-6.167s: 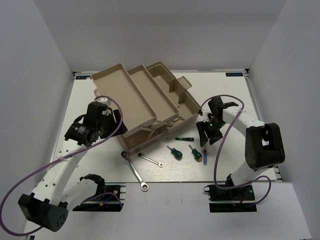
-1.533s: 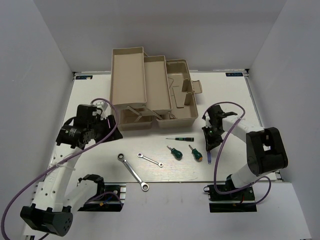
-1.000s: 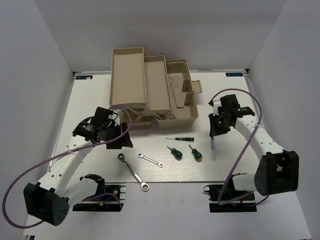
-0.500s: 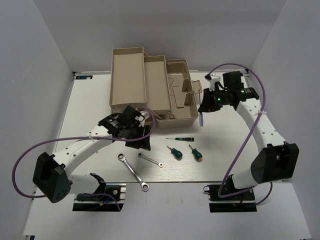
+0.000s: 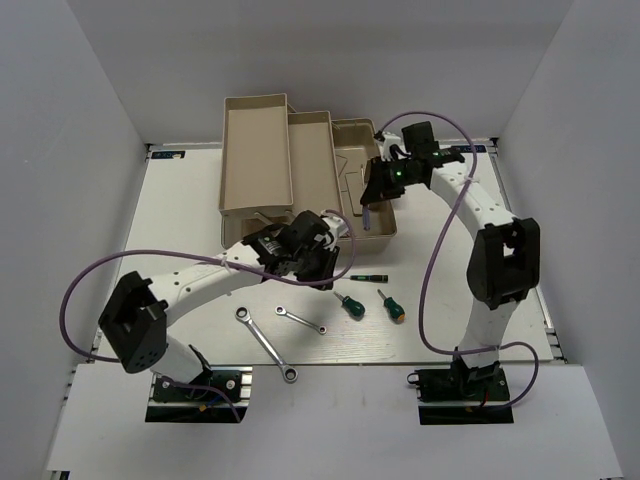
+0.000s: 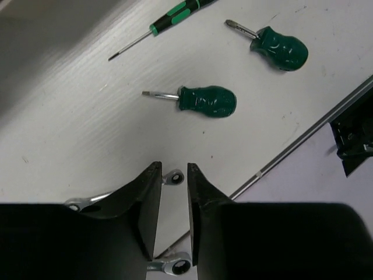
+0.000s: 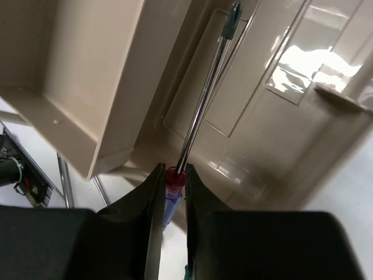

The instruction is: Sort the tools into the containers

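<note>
right gripper (image 7: 173, 173): pinched on the handle of the blue screwdriver (image 7: 201, 98), shaft pointing ahead
blue screwdriver: off the table now. It has been carried from the right of the green screwdrivers (image 6: 208, 100) to above the bottom compartment of the toolbox (image 5: 380, 233), and is not yet released
left gripper (image 6: 173, 170): jaws drawn in from wide to a narrow gap, nothing between them
left arm: swung in from the table's left side; it now hangs by the toolbox front, over the short wrench (image 5: 300, 320), with the green screwdrivers just ahead
left on the table: short wrench, long wrench (image 5: 265, 343), both green screwdrivers and the dark tool (image 5: 368, 273), all lying where they were a second ago
meaning: the first tool looks ready to drop into its container, with five left to sort. The left gripper seems to be lining up on the next one, though its gap looks too narrow for a green handle
</note>
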Robot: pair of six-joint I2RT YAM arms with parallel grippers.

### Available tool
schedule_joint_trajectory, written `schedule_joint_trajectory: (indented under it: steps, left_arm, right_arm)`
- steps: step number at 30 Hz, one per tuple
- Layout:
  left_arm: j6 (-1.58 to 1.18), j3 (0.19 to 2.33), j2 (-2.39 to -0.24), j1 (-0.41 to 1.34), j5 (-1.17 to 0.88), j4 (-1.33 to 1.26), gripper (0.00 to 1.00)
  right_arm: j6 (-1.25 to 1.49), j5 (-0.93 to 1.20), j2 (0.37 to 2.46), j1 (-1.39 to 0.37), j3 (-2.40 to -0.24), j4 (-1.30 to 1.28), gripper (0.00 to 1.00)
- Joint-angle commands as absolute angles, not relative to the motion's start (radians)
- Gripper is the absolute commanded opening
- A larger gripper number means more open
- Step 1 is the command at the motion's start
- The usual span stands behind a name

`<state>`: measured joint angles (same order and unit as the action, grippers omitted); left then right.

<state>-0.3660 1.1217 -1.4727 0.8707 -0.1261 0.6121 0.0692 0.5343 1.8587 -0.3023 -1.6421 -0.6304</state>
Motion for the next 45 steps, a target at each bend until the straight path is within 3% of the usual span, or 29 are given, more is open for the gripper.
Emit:
schedule_joint_trajectory:
  steps: [1,2,4,5,7,9,11,12,14,15,17,18,19,21,22,24,25,27,45]
  left_arm:
    - [-0.348,1.167,-1.483,0.888,-0.087,0.534,0.35]
    - [-0.348,1.178,-1.483,0.888,-0.087,0.534,0.37]
    - [-0.348,1.178,-1.494,0.899,-0.078,0.534,0.49]
    - [-0.348,1.178,-1.494,0.899,-0.063,0.534,0.61]
    - [-0.359,1.169,-1.494,0.899,-0.049,0.543,0.69]
    - [-0.371,1.155,-1.468,0.899,-0.025,0.555,0.74]
    - [-0.391,1.123,-1.430,0.899,0.000,0.567,0.74]
    - [-0.412,1.112,-1.414,0.899,0.000,0.568,0.74]
    - [-0.449,1.056,-1.350,0.879,0.014,0.568,0.67]
    - [-0.493,1.033,-1.324,0.879,0.023,0.549,0.56]
    - [-0.537,0.964,-1.270,0.879,0.048,0.508,0.39]
    - [-0.575,0.942,-1.226,0.879,0.061,0.508,0.23]
    - [-0.590,0.913,-1.209,0.879,0.080,0.497,0.15]
    - [-0.617,0.902,-1.197,0.879,0.080,0.508,0.10]
    - [-0.632,0.890,-1.187,0.879,0.080,0.508,0.17]
    - [-0.646,0.890,-1.187,0.879,0.080,0.541,0.44]
    - [-0.646,0.890,-1.196,0.879,0.080,0.551,0.53]
    - [-0.657,0.890,-1.197,0.879,0.091,0.566,0.61]
    - [-0.715,0.824,-1.155,0.879,0.110,0.566,0.60]
  right_arm:
    - [0.063,0.525,1.876,-0.321,-1.722,-0.601,0.17]
    - [0.052,0.523,1.881,-0.322,-1.726,-0.607,0.40]
    - [0.031,0.526,1.882,-0.319,-1.739,-0.614,0.53]
    - [0.003,0.541,1.879,-0.319,-1.744,-0.624,0.58]
    - [-0.038,0.558,1.853,-0.310,-1.753,-0.630,0.63]
    - [-0.132,0.587,1.815,-0.305,-1.752,-0.656,0.65]
    - [-0.278,0.665,1.752,-0.288,-1.700,-0.684,0.59]
    - [-0.325,0.690,1.696,-0.275,-1.643,-0.698,0.39]
    - [-0.530,0.753,1.561,-0.268,-1.505,-0.712,0.14]
    - [-0.652,0.761,1.527,-0.264,-1.400,-0.725,0.00]
    - [-0.785,0.767,1.407,-0.265,-1.232,-0.755,0.00]
    - [-0.966,0.769,1.384,-0.267,-1.136,-0.803,0.00]
    - [-1.010,0.767,1.324,-0.271,-1.050,-0.811,0.00]
    - [-1.048,0.761,1.296,-0.276,-0.952,-0.766,0.06]
    - [-1.058,0.767,1.280,-0.278,-0.904,-0.750,0.35]
    - [-1.039,0.741,1.293,-0.296,-0.862,-0.668,0.53]
    - [-1.008,0.708,1.301,-0.305,-0.853,-0.625,0.56]
    - [-0.986,0.664,1.354,-0.322,-0.856,-0.589,0.58]
    - [-0.933,0.499,1.488,-0.397,-0.815,-0.354,0.58]
